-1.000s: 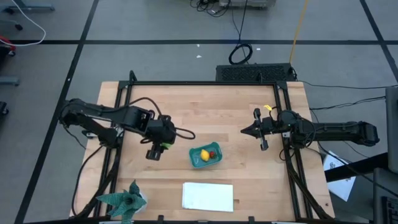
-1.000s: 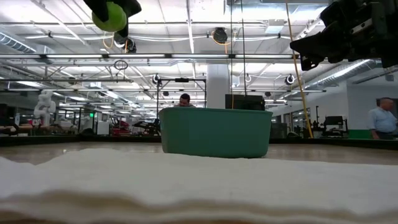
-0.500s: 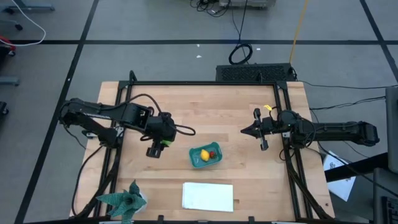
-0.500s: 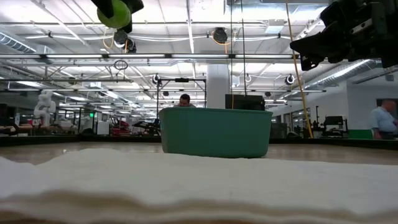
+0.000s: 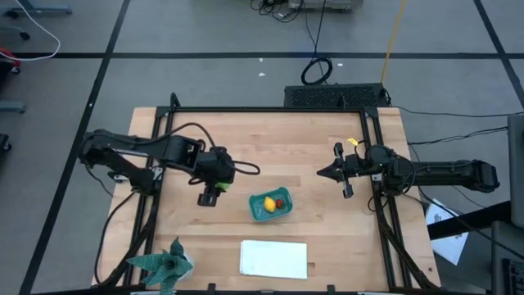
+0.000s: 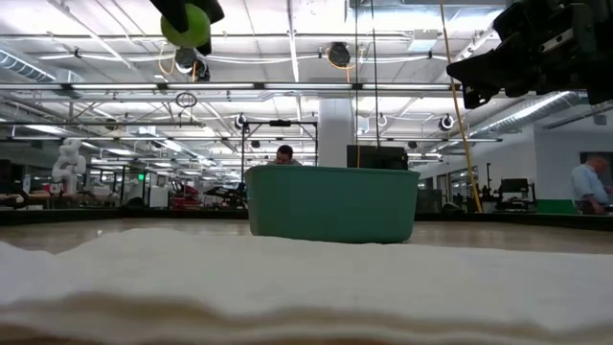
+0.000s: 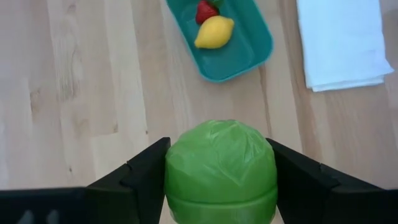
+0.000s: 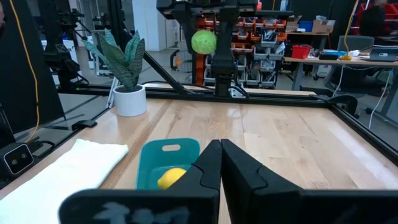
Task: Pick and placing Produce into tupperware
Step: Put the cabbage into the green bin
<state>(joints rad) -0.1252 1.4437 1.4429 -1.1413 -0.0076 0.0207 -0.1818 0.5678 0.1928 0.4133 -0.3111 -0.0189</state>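
My left gripper (image 5: 208, 197) hangs well above the table, left of the teal tub (image 5: 255, 211), and is shut on the round green fruit (image 7: 221, 168). That fruit also shows high up in the low view (image 6: 185, 24) and far off in the right wrist view (image 8: 203, 42). The yellow lemon (image 7: 214, 33) and the small red fruit (image 7: 205, 11) lie on the floor of the tub (image 7: 249, 56). The tub stands flat on the wood. My right gripper (image 5: 321, 173) is shut and hovers over the table's right part, touching nothing. My left gripper pinches the green fruit between its two fingers (image 7: 146, 171), one on each opposite flank (image 7: 177, 168). The fingers point down from above. The fruit is lifted clear of the table, and its rounded underside pokes out below the fingertips.
A flat white sheet (image 5: 273, 258) lies near the table's near edge, and a teal spiky plant (image 5: 164, 264) stands at the near left corner. Black frame rails run along the table's sides. Bare wood lies between the tub and my right gripper. People stand in the room behind.
My left gripper has carried the green fruit a little toward the table's right, toward the tub, keeping its height and its hold. The tub and its two fruits have stayed put.
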